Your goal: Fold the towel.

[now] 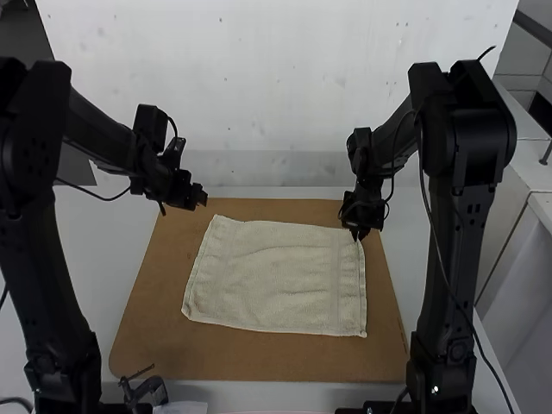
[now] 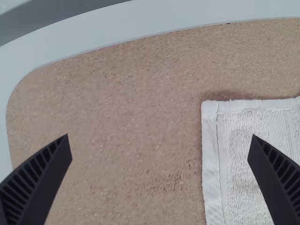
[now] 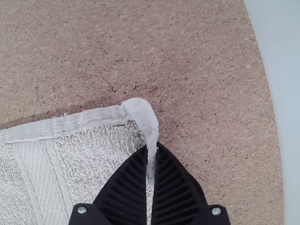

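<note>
Though nubbly, a flat towel (image 1: 274, 280)

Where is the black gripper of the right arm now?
In the high view, the right arm's black gripper is at the far right corner of the spread cream cloth towel, with its fingers closed on the edge there.

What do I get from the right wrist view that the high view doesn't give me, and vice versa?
Right wrist view: ribbed fingers pinching a narrow strip of hem, looped pile close up.
High view: left arm, right arm, towel spread out, three free corners, left pincer near the board's far left corner.
Both: right pincer at the towel's far right corner, brown board.
</note>
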{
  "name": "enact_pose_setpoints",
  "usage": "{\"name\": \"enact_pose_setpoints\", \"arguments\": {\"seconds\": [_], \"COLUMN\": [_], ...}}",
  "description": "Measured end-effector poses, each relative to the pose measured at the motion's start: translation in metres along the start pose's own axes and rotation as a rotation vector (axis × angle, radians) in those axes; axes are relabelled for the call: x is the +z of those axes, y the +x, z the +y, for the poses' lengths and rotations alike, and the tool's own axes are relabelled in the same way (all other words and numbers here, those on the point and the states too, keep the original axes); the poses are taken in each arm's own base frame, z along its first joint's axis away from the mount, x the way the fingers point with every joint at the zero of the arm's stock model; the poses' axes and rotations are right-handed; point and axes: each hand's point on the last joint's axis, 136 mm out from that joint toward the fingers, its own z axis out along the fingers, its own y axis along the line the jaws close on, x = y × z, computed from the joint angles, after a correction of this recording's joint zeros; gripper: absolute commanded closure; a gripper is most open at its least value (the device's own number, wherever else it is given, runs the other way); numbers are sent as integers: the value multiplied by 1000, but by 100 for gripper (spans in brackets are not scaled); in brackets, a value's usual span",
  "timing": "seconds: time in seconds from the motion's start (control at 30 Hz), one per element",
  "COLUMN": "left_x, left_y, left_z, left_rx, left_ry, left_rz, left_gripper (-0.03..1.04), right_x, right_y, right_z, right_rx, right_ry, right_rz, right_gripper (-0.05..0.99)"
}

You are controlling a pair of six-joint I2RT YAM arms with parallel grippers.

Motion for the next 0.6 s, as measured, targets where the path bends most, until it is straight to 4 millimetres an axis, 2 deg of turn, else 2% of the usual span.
{"name": "enact_pose_setpoints", "arguments": {"seconds": [0.13, 0.37, 0.5, 0.6], "left_x": [18, 46, 58, 65], "left_y": [-7, -10, 3, 17], "left_z": [-10, -39, -43, -40], "left_rx": [18, 71, 77, 74], "left_ry": [21, 66, 71, 59], "left_rz": [39, 120, 230, 310], "left_gripper": [6, 8, 14, 14], "right_x": [0, 0, 1, 1], "right_y": [0, -1, -1, -1], "right_z": [0, 0, 0, 0], "right_rx": [0, 0, -1, -1], "right_ry": [1, 2, 4, 5], "right_rz": [0, 1, 1, 0], "right_gripper": [92, 92, 92, 92]}}
